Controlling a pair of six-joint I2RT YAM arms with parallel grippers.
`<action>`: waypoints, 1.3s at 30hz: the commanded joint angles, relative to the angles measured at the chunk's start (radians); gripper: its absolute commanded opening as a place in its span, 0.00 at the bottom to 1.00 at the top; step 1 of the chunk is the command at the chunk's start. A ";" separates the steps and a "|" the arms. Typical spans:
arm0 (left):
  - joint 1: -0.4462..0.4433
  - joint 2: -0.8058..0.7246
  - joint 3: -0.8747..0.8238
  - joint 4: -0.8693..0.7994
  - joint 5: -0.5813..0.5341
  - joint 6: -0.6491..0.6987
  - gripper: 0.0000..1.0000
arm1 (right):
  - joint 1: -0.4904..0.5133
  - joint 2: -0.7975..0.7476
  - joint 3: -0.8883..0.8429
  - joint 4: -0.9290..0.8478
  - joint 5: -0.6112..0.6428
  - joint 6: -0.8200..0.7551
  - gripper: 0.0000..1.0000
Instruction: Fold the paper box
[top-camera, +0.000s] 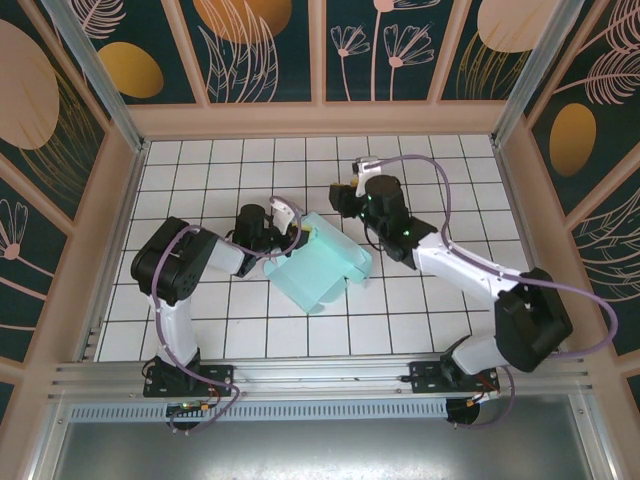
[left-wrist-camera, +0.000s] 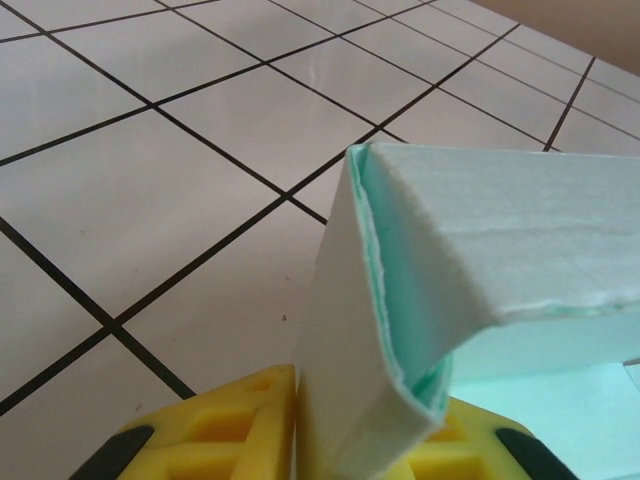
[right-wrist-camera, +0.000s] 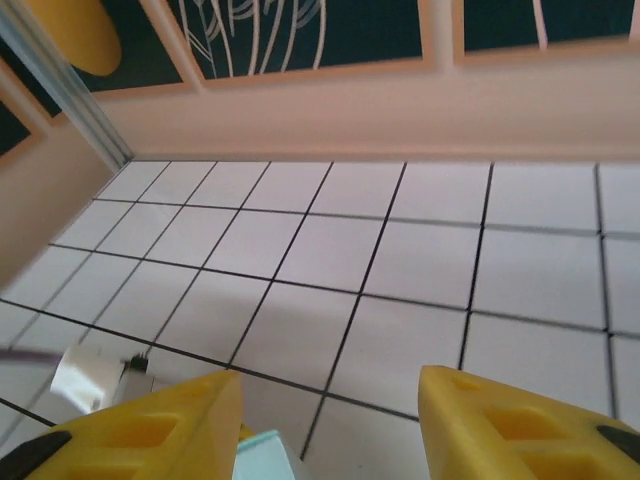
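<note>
Left tool (left-wrist-camera: 362, 432) on paper box (left-wrist-camera: 500, 240) edge

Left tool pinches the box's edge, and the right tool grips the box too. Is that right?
Not quite. The left tool does pinch the box, but the right tool is open and holds nothing, with bare tiles between its jaws. The right wrist view shows it.

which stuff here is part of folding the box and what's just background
Job:
paper box
left gripper, shut on the box's folded edge
right gripper, open

Background:
tiled table
patterned wall panels
</note>
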 joint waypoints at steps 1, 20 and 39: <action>-0.015 -0.019 -0.009 0.050 -0.049 0.007 0.22 | -0.011 0.089 0.082 -0.133 -0.128 0.230 0.50; -0.018 0.010 0.001 0.027 -0.043 0.006 0.27 | -0.033 0.370 0.212 -0.199 -0.325 0.167 0.38; -0.020 0.029 0.015 0.033 -0.050 -0.009 0.20 | -0.033 0.380 0.166 -0.181 -0.395 0.188 0.32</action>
